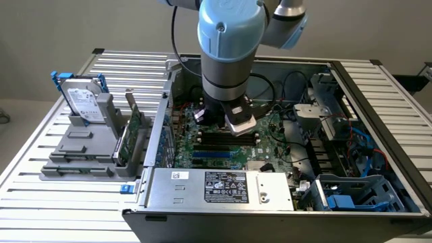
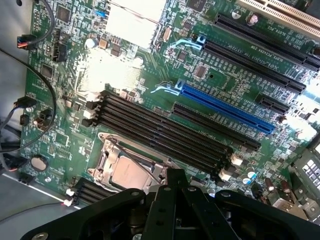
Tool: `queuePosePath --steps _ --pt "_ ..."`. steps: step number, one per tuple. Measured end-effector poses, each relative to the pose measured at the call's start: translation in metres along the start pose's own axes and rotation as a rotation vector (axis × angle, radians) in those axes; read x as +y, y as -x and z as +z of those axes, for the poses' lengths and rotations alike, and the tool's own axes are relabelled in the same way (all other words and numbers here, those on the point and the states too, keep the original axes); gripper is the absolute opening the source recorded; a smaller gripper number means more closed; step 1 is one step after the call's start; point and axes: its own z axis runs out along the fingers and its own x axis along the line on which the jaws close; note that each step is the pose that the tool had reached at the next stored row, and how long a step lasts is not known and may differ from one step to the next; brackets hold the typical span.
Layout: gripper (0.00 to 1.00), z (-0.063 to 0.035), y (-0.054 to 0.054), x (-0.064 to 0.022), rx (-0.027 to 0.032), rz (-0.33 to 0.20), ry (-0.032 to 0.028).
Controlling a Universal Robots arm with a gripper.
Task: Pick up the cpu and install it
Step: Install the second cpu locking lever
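The tool [image 2: 172, 192] is shut tight, with its black fingers pressed together and nothing held between them. It hangs low inside the open grey computer case [image 1: 378, 101], just over the green circuit board [image 2: 150, 75]. The small flat square silver-grey cpu [image 2: 131, 172] lies right beside the tool's tip, sitting flat in the dark square metal socket frame [image 2: 107, 162]. So the chip looks like it is already in its place, and I think the tool is there to be close to the socket. Next to the socket run the long black memory slots [image 2: 165, 132] and a long blue slot [image 2: 225, 107]. On the slatted metal tabletop [image 1: 54, 202], right beside the case, a big silver hard drive with a blue bracket [image 1: 84, 104] stands upright in a grey holder [image 1: 81, 152].
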Motion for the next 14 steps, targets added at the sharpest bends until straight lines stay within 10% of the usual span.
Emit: queuePosePath --steps 9,14 --pt "0.11 -0.0006 0.0009 0.0007 0.0102 0.0 -0.0217" --pt "0.11 0.0005 0.0012 0.0011 0.0128 0.0 -0.0238"
